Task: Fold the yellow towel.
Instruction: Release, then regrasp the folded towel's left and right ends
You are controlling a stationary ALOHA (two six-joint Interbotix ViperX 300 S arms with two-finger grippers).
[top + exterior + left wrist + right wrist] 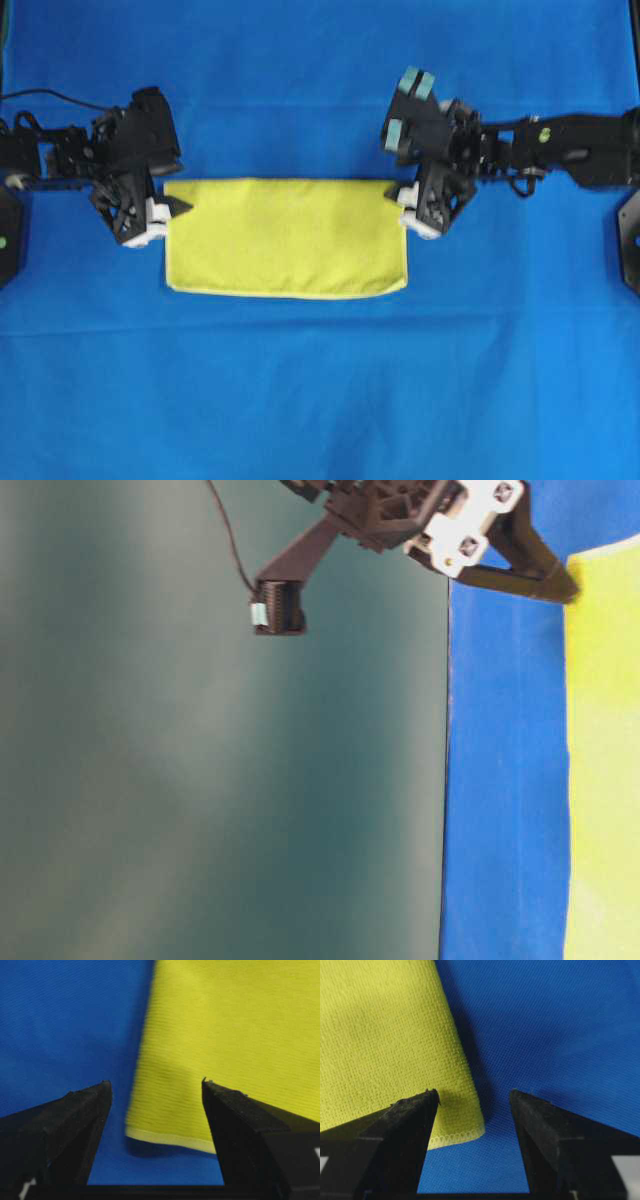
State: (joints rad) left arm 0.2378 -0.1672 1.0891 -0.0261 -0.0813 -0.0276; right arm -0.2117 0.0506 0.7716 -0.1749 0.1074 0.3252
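Light is bright and even over the blue cloth (320, 400), which darkens slightly toward the overhead view's corners. In the wrist views the yellow towel (380, 1050) casts a narrow dark shadow along its edges (its weave is sharp on the right, blurred on the left). The table-level view is soft, its grey-green area featureless.

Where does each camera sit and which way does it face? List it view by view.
Overhead: above, looking down on the yellow towel, blue cloth, left gripper and right gripper.
Table-level: low, rotated sideways; shows the right gripper.
Left wrist: looks past its open fingers at a towel corner.
Right wrist: looks past its open fingers at another corner.
Shared: all show the towel.
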